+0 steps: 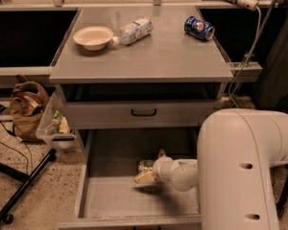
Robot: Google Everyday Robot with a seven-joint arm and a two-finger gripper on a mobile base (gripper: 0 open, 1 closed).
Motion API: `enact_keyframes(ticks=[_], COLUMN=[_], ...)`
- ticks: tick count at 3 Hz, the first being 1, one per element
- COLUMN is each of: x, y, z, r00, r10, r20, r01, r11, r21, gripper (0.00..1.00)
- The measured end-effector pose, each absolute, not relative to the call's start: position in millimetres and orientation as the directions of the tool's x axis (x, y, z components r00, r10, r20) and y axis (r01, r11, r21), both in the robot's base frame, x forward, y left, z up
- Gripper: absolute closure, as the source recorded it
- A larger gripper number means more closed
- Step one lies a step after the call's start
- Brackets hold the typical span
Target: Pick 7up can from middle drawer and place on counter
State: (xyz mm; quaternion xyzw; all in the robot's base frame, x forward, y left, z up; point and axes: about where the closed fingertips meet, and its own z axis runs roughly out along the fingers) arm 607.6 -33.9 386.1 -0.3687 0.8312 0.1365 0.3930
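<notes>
The middle drawer point(110, 198) is pulled out wide, a grey tray below the counter point(153, 56). My gripper point(150, 170) reaches down into it from the big white arm point(245, 171) at the lower right. A small silvery-green thing, the 7up can point(145, 166), lies on the drawer floor right at the gripper's tip and is mostly hidden by it. The gripper does not hold it yet.
On the counter are a cream bowl point(93, 36), a clear plastic bottle on its side point(132, 30) and a blue Pepsi can on its side point(199, 28). A shut drawer front with a black handle point(144, 112) is above the open drawer. A brown bag point(26, 107) and a bin point(57, 126) stand at the left.
</notes>
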Motion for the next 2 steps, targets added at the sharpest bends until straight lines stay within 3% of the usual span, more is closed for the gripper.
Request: enact_keyframes(ticks=[2], x=[611.6], y=[-34.1], z=[373.6], r00=[-0.453], r10=[-0.511], r20=[-0.731], r01=[-0.699], r11=[0.712], r21=[-0.064], gripper=[0.42])
